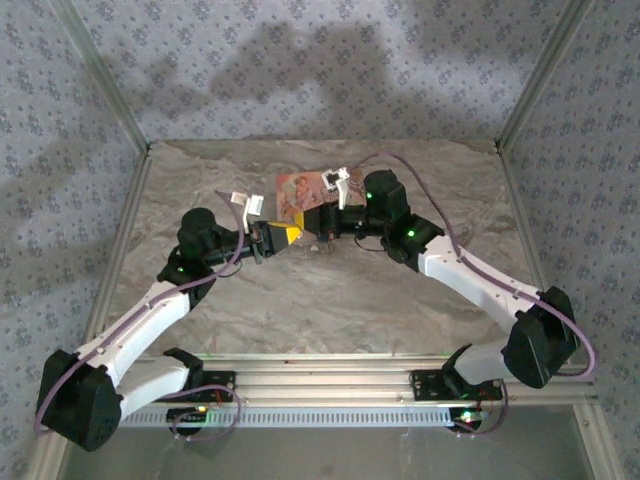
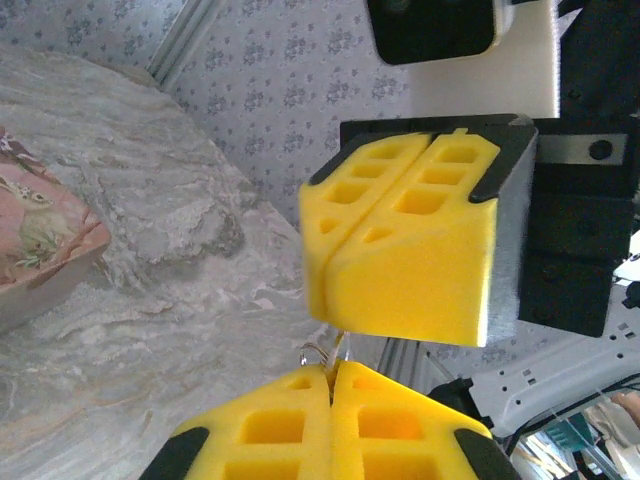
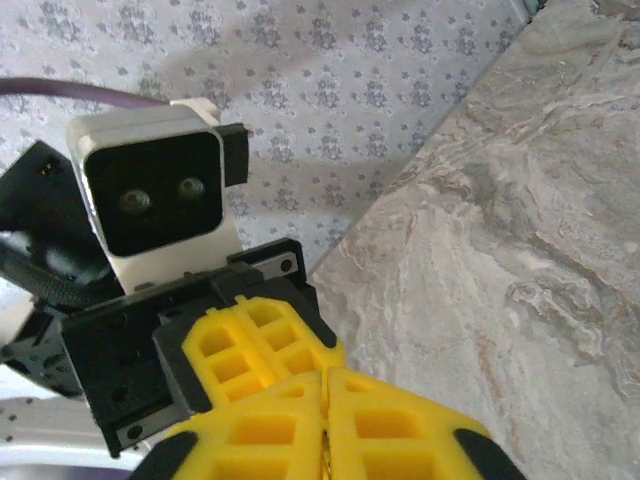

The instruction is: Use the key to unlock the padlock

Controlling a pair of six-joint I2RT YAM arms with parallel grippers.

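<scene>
The big grey marble-look table (image 1: 330, 300) has a flat pink picture box (image 1: 293, 192) lying near its far side. Above the table the two arms meet nose to nose. The right hand (image 3: 326, 385) is squeezed tight, and I cannot tell if anything is inside it. The left hand (image 2: 330, 380) is squeezed tight too. The hands are so close that a bump or a crooked push could knock the small thing loose. That small thing is a thin metal loop (image 2: 318, 352) poking out of the left hand's tips, just under the right hand. I cannot tell if it belongs to the key or the padlock
</scene>
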